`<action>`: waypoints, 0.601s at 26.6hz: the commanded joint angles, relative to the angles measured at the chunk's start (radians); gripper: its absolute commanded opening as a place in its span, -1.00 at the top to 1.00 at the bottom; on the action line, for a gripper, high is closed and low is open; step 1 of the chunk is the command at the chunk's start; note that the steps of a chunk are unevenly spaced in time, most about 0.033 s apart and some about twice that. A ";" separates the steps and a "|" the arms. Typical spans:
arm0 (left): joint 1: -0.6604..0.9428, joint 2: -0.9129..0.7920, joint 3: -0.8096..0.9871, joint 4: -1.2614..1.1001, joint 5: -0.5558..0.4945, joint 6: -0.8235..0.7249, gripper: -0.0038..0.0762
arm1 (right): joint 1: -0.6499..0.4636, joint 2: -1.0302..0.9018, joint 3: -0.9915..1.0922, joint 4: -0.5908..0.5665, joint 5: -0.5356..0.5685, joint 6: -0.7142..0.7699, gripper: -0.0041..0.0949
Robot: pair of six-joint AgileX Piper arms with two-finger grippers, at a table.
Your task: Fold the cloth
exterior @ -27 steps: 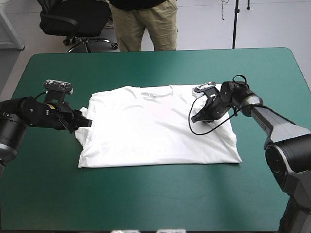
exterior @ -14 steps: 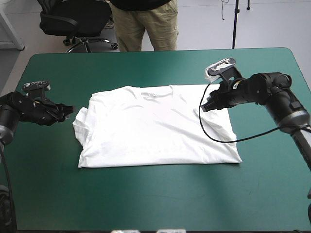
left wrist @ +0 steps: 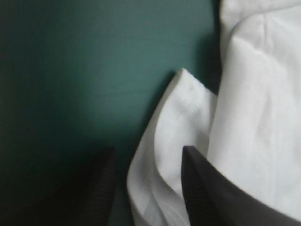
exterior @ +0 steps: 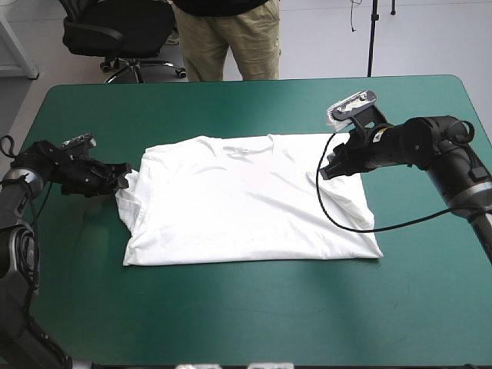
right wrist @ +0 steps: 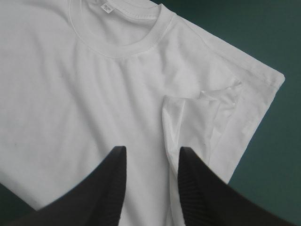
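Noted T-shirt [exterior: 246, 200] spread flat, only right-frame sleeve tucked, body folds outstanding. Found left claw [exterior: 123, 181] released at left-frame sleeve, right claw [exterior: 326, 171] released over right-frame sleeve.

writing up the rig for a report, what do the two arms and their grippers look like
The left arm and right arm are glossy black rounded tubes with bulging joints; the right one turns grey farther back. The left gripper and right gripper each carry two broad black fingers shaped like curved fins, tapering to a point, finely ribbed.
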 commanded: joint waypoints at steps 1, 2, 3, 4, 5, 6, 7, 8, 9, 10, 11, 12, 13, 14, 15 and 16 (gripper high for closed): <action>0.002 -0.014 -0.036 -0.039 -0.002 0.016 0.10 | -0.002 -0.038 -0.027 0.019 -0.034 -0.009 0.20; 0.000 -0.005 -0.036 -0.041 0.006 0.020 0.10 | -0.002 -0.038 -0.027 0.019 -0.034 -0.009 0.20; -0.006 -0.003 -0.036 -0.041 0.011 0.024 0.10 | -0.002 -0.038 -0.027 0.019 -0.034 -0.009 0.20; -0.013 0.002 -0.036 -0.038 0.013 0.036 0.10 | -0.002 -0.038 -0.027 0.019 -0.034 -0.009 0.20; -0.021 0.004 -0.036 -0.033 0.013 0.043 0.10 | -0.002 -0.038 -0.027 0.019 -0.034 -0.009 0.20; -0.034 0.006 -0.036 -0.031 0.011 0.048 0.10 | -0.002 -0.038 -0.027 0.021 -0.034 -0.009 0.20; -0.044 0.007 -0.036 -0.031 0.011 0.064 0.10 | -0.002 -0.038 -0.027 0.023 -0.034 -0.009 0.20; -0.051 0.007 -0.036 -0.033 0.011 0.071 0.12 | -0.002 -0.038 -0.027 0.023 -0.034 -0.009 0.21; -0.061 0.009 -0.036 -0.033 0.011 0.073 0.19 | -0.002 -0.038 -0.027 0.027 -0.034 -0.009 0.21; -0.068 0.009 -0.036 -0.031 0.011 0.073 0.31 | -0.002 -0.038 -0.027 0.027 -0.034 -0.009 0.21; -0.076 0.009 -0.036 -0.031 0.011 0.073 0.43 | -0.002 -0.038 -0.027 0.027 -0.034 -0.009 0.21; -0.084 0.009 -0.036 -0.031 0.011 0.076 0.61 | -0.002 -0.038 -0.027 0.027 -0.034 -0.009 0.21; -0.088 0.009 -0.036 -0.027 0.009 0.099 0.96 | -0.002 -0.038 -0.027 0.029 -0.034 -0.009 0.21; -0.088 0.009 -0.036 -0.023 0.006 0.101 0.94 | -0.002 -0.038 -0.027 0.029 -0.032 -0.009 0.21; -0.081 0.005 -0.046 -0.009 0.008 0.092 0.95 | -0.002 -0.038 -0.027 0.029 -0.032 -0.009 0.21; -0.076 0.003 -0.056 0.001 0.013 0.082 0.95 | -0.002 -0.038 -0.027 0.029 -0.031 -0.009 0.21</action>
